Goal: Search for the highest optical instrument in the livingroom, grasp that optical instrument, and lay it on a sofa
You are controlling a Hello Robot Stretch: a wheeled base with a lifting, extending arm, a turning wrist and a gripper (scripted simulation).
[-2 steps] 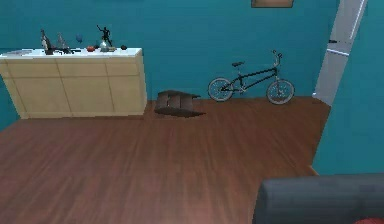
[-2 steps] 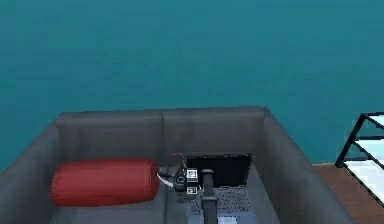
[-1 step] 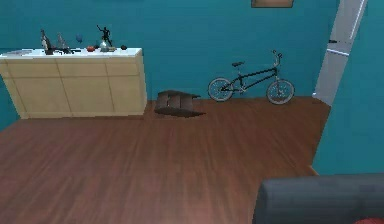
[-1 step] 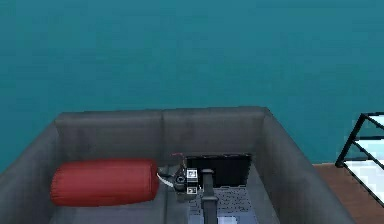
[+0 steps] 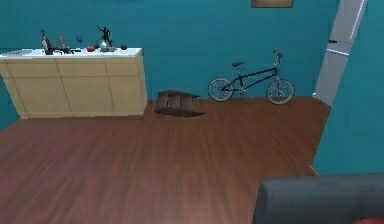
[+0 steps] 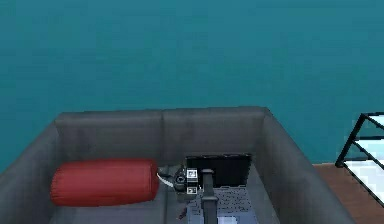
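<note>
Grey sofa (image 6: pixel 110 130) on the arm side, its front cut off by the bottom edge, and the pincer (image 6: pixel 165 170) sits low by the seat between a red bolster cushion (image 6: pixel 105 182) and a dark laptop (image 6: pixel 218 170). Its grip I cannot tell, nor whether it holds anything, with the cushion right at its tip. Ahead, a cream cabinet (image 5: pixel 75 85) carries small dark shapes (image 5: pixel 104 40) on its tabletop, too tiny to call any one the optical instrument, while a bicycle (image 5: pixel 250 82) stands by the teal wall (image 5: pixel 190 40) and a framed picture (image 5: pixel 272 3) is clipped by the top edge.
</note>
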